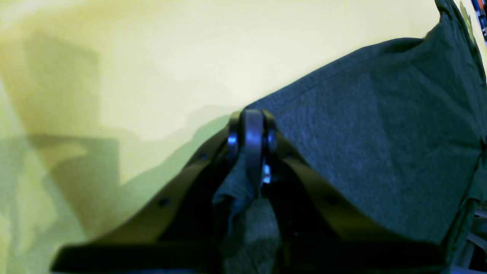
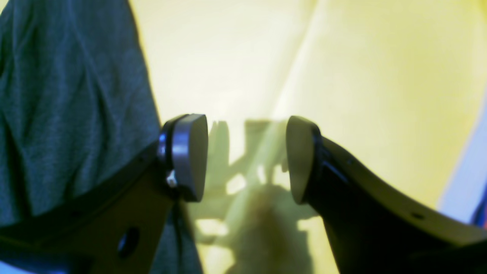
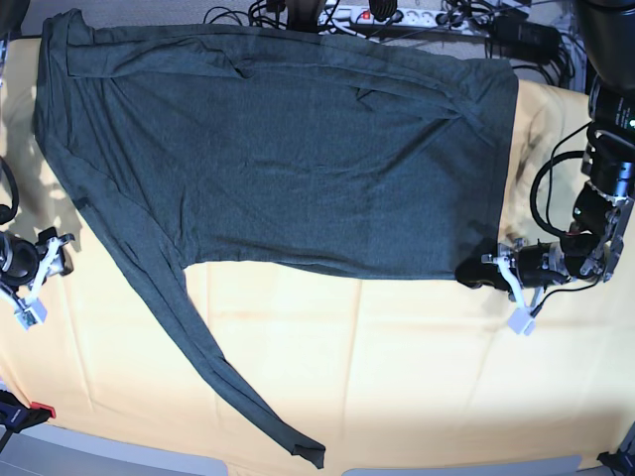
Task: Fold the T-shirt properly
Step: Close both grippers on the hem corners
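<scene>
The dark grey-green T-shirt [image 3: 288,149] lies spread flat on the pale yellow tablecloth [image 3: 397,367], with one long sleeve [image 3: 218,367] trailing toward the front edge. My left gripper [image 3: 476,276] is at the shirt's lower right corner. In the left wrist view the left gripper [image 1: 253,152] is shut, with a fold of the T-shirt [image 1: 380,152] pinched between its pads. My right gripper [image 3: 62,253] sits at the left side, just off the shirt's edge. In the right wrist view the right gripper [image 2: 247,156] stands open over bare cloth, with the T-shirt [image 2: 57,95] beside it.
A power strip [image 3: 382,14] and tangled cables [image 3: 496,30] run along the table's back edge. The left arm's cable [image 3: 541,198] loops over the tablecloth at the right. The table's front edge [image 3: 149,458] lies just past the sleeve end.
</scene>
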Tool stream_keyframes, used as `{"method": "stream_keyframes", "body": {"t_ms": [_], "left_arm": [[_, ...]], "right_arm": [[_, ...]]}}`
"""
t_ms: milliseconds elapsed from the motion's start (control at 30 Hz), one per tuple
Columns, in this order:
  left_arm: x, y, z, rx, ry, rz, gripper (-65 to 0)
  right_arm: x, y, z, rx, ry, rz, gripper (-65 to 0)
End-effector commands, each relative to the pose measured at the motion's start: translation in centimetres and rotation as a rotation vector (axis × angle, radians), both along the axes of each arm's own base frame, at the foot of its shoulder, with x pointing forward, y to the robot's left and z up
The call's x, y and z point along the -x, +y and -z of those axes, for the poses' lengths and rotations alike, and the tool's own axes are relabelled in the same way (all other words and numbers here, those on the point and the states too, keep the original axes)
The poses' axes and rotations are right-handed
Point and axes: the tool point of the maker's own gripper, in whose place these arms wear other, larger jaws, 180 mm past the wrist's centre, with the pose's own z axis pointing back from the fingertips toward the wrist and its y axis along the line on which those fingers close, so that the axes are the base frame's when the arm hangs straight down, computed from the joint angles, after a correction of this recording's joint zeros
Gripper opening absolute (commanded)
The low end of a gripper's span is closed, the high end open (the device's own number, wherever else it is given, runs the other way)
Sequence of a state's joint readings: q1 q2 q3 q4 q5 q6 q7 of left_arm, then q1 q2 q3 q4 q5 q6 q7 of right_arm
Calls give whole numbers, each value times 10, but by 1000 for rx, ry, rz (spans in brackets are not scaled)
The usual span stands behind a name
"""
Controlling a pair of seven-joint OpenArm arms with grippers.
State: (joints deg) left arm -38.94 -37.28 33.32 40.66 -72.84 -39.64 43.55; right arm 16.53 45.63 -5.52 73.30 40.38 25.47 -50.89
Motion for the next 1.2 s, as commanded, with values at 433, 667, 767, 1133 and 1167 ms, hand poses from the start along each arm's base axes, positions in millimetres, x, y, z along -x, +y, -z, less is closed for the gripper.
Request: {"method": "stream_keyframes", "body": {"t_ms": [433,667,767,1133,1167], "left_arm": [[-14,4,-21,13,-55,-11,-650],[-14,4,-21,13,-55,-12,-650],[-14,5,-21,12,-55,-12,-650],[-14,4,-21,14,-56,-12,-650],[-14,4,-21,14,-56,-12,-650]], "right_arm": [[16,3,15,-535,42,153,-302],[36,26,41,-668,135,124,-302],[33,36,43,-688,136,116,-303],[45,55,49,-733,222,76,-446],[45,55,49,-734,220,76,-494]]}}
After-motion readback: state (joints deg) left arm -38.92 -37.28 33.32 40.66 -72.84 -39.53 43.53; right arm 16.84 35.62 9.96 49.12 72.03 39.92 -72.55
